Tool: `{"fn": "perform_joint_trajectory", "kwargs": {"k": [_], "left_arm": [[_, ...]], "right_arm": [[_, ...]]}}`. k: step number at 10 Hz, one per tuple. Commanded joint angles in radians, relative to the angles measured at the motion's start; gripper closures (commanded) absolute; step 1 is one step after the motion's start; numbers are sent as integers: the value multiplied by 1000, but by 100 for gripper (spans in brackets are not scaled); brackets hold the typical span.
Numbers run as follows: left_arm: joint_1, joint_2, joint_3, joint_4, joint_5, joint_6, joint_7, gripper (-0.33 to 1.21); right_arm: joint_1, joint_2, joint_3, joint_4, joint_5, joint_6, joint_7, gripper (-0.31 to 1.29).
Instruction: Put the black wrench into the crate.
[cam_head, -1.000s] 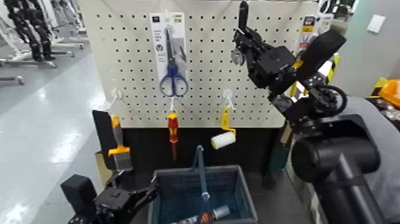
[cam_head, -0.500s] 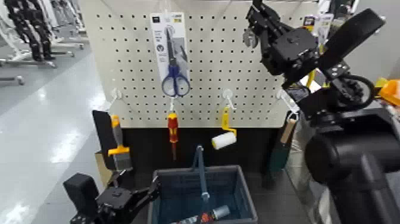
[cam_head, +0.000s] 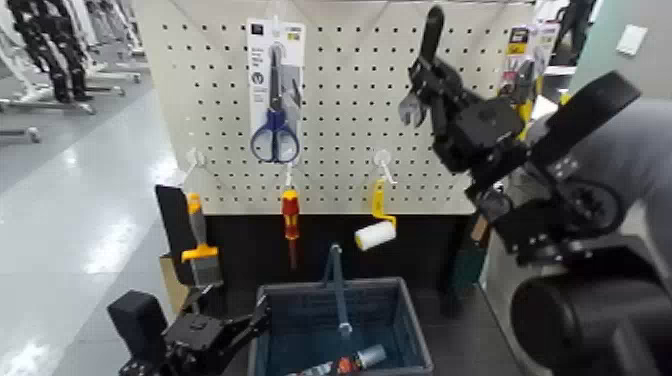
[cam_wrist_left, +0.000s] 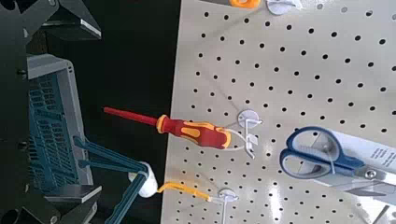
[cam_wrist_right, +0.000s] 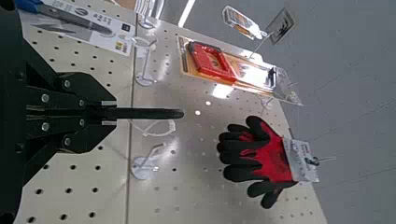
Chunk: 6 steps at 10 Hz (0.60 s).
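Observation:
The black wrench (cam_head: 431, 32) stands upright in front of the pegboard's upper right, its silver jaw head (cam_head: 409, 107) hanging low and its black handle pointing up. My right gripper (cam_head: 437, 82) is shut on it; in the right wrist view the slim black handle (cam_wrist_right: 140, 113) sticks out from the closed fingers (cam_wrist_right: 65, 112). The crate (cam_head: 400, 318), dark blue-grey with a blue hoop handle (cam_head: 335, 280), sits on the floor below the board, also seen as the crate (cam_wrist_left: 45, 126). My left gripper (cam_head: 235, 318) waits open beside the crate's left wall.
On the pegboard hang blue scissors on a card (cam_head: 272, 100), a red-and-yellow screwdriver (cam_head: 290, 215), a paint roller (cam_head: 376, 232) and a scraper (cam_head: 200, 250). Red-and-black gloves (cam_wrist_right: 254, 154) hang near the wrench. A printed can lies in the crate.
My right gripper has carried the wrench to the right along the board, first rising, then dropping a little. The left arm has hardly moved.

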Motion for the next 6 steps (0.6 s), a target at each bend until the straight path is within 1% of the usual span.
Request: {"fn": "perform_joint_trajectory", "kwargs": {"k": [1, 2, 3, 4, 5, 6], "left_arm": [[-3, 2, -2, 0, 0, 0, 5, 14], [-3, 2, 0, 0, 0, 0, 5, 14], [-3, 2, 1, -2, 2, 0, 5, 14], [-3, 2, 7, -3, 2, 0, 5, 14], [-3, 2, 7, -3, 2, 0, 3, 14], [-3, 3, 9, -3, 2, 0, 3, 14]], "right_arm": [[99, 24, 2, -5, -71, 67, 3, 121], [139, 29, -8, -10, -81, 108, 8, 122], [170, 27, -14, -3, -117, 139, 8, 122], [191, 23, -19, 6, -142, 176, 2, 121], [204, 20, -21, 23, -147, 211, -3, 122], [213, 21, -22, 55, -165, 230, -6, 122]]}}
